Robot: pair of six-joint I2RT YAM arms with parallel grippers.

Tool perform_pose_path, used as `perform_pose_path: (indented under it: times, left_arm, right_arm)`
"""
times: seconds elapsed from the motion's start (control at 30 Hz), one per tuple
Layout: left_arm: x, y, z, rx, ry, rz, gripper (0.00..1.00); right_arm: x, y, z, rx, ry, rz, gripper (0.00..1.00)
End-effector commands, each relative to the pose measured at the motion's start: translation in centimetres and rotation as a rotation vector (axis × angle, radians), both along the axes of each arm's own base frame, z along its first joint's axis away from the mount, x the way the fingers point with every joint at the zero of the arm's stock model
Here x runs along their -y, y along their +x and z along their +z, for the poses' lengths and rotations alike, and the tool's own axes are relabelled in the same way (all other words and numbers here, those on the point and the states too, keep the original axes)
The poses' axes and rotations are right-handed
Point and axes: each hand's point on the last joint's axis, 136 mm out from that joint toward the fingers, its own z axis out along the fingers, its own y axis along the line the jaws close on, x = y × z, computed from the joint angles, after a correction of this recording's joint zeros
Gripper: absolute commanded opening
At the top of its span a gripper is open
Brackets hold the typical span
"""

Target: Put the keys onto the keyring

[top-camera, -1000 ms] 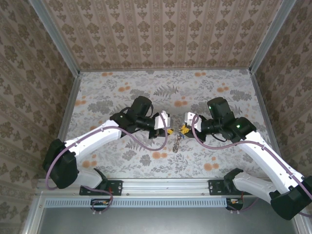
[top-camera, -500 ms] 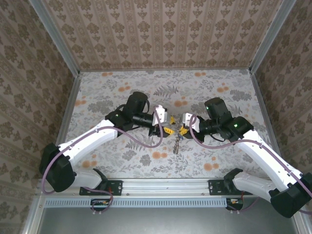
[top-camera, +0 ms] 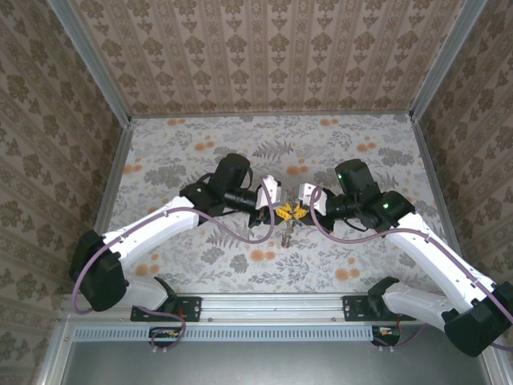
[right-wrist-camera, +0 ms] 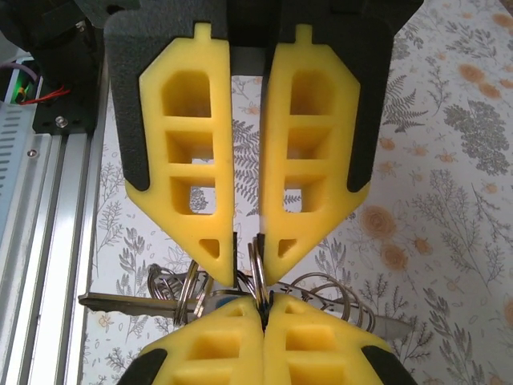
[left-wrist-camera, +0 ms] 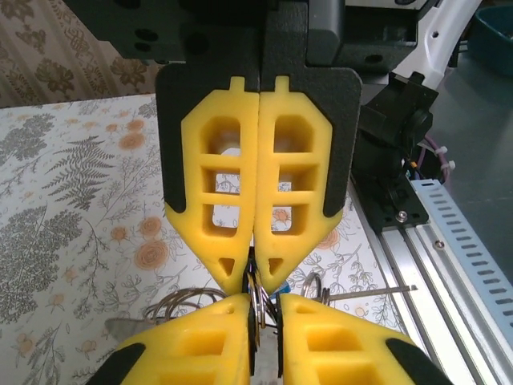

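The keyring is pinched by the right pincer, with the left pincer slightly open around it; it is thus steadied for threading.

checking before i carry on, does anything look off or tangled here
Nothing looks spilled or broken. One oddity: the left gripper and right gripper meet tip to tip, the right one pinching the keyring, the left one slightly open around it. Spare rings and a key bunch up around it in a tangle.
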Motion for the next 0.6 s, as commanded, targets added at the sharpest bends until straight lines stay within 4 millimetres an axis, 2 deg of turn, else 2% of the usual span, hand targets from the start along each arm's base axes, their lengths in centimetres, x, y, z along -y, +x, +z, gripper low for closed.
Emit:
perform_pose_path:
  times: [0.0, 0.07, 0.17, 0.23, 0.33, 0.57]
  left_arm:
    - [0.6, 0.5, 1.6, 0.030, -0.031, -0.001, 0.09]
    - [0.6, 0.1, 1.6, 0.032, -0.030, -0.022, 0.00]
    - [0.3, -0.9, 1.8, 0.055, -0.043, -0.086, 0.00]
    - [0.3, -0.9, 2.0, 0.068, -0.055, -0.087, 0.00]
    - [0.1, -1.2, 2.4, 0.070, -0.075, -0.106, 0.00]
    - [0.0, -1.9, 3.2, 0.080, -0.142, -0.152, 0.00]
  right_arm:
    - [-0.7, -0.3, 0.3, 0.011, 0.026, 0.029, 0.00]
    - [-0.6, -0.3, 0.2, 0.011, 0.021, 0.028, 0.00]
    - [-0.6, -0.4, 0.0, 0.008, 0.022, 0.035, 0.00]
    - [-0.6, -0.5, 0.0, 0.017, 0.032, 0.035, 0.16]
    - [-0.4, -0.6, -0.2, 0.023, 0.044, 0.027, 0.21]
    - [-0.4, -1.1, -1.0, -0.013, 0.049, 0.031, 0.22]
